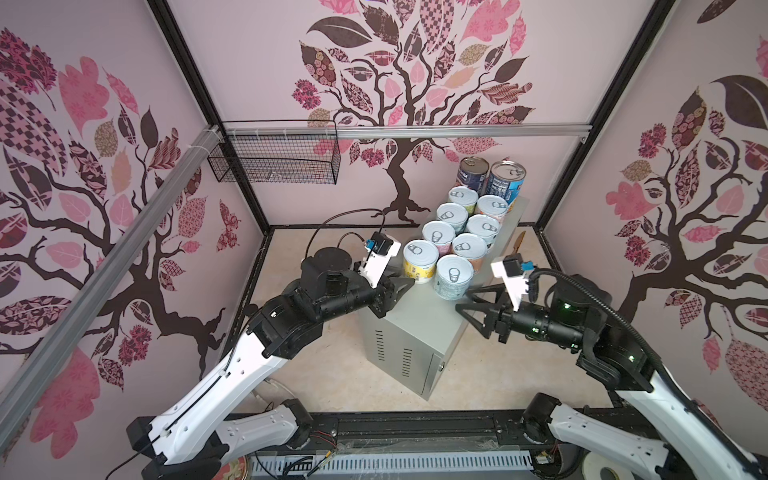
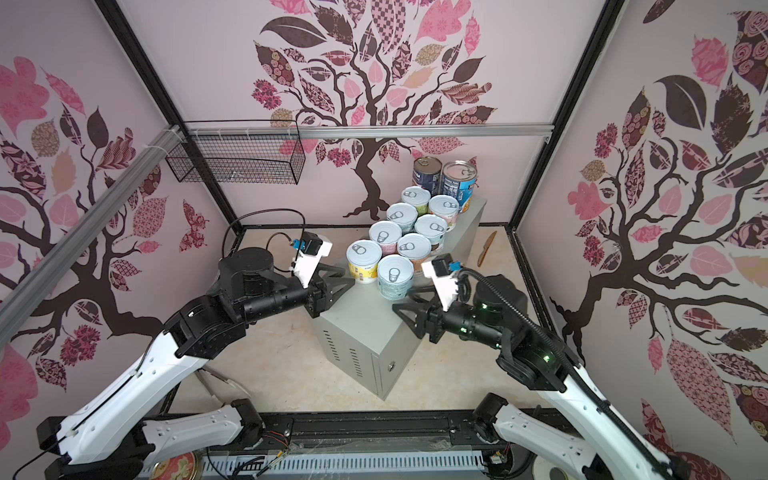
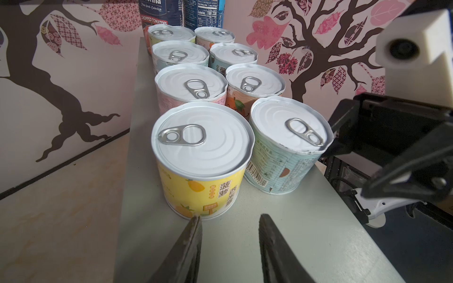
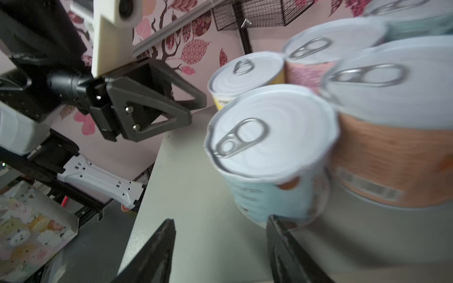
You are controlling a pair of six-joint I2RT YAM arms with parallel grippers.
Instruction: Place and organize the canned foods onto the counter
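Observation:
The canned foods stand in two rows on the grey counter (image 1: 415, 328). Two tall dark blue cans (image 1: 473, 170) are at the far end, with several short pastel ones in front. Nearest are a yellow can (image 3: 201, 159) and a pale blue can (image 4: 269, 152). My left gripper (image 3: 229, 216) sits low over the counter just in front of the yellow can. Its jaws are narrowly apart and hold nothing, and one tip is at the can's base. My right gripper (image 4: 220, 219) is open beside the pale blue can, one fingertip (image 4: 272, 220) close to its base. This view is blurred.
A black wire basket (image 1: 274, 158) hangs from the aluminium rail at the back left. A wooden knife-shaped piece (image 1: 518, 241) lies on the floor to the right of the counter. A round red-gold tin (image 2: 178, 467) lies at the front edge.

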